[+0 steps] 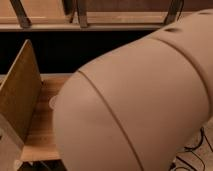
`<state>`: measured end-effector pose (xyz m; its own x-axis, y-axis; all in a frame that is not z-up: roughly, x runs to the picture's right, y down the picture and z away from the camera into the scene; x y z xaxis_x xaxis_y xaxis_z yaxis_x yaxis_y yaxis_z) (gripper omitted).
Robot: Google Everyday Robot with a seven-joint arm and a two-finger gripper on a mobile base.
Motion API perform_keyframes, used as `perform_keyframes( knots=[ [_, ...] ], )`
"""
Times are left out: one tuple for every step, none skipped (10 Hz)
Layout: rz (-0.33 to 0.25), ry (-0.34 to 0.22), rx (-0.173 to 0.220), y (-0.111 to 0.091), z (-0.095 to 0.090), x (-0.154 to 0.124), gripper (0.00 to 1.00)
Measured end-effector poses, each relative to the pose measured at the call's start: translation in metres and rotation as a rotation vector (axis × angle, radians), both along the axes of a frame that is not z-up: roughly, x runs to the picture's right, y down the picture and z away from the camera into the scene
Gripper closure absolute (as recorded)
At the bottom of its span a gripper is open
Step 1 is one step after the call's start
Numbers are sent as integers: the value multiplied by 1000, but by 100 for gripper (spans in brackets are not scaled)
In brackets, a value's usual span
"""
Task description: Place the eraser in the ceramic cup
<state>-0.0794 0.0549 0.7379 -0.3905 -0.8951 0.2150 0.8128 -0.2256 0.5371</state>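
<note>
a smooth beige rounded robot arm casing point(140, 110) fills the view over a light wooden tabletop point(45, 131), beside an upright wooden panel point(20, 90). the gripper is out of sight, so i cannot tell its state.

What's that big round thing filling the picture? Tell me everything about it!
That is the robot's arm, close to the camera. It looks like smooth beige plastic, a fat tube running from upper right to bottom middle. A thin seam curves across it, and a dark oval dimple sits near the top right. It hides much of the wooden table. Its gripper is out of view.
</note>
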Motion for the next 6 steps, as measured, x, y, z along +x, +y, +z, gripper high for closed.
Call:
perform_keyframes(
  knots=[
    [-10,-12,-27,11,3,-5,20],
    [-24,-16,-52,23,9,-9,20],
    [-49,-8,-61,33,16,-12,20],
    [-90,10,-63,45,26,-14,20],
    [-98,14,-62,47,28,-14,20],
    [-96,15,-62,47,28,-12,20]
  ],
)
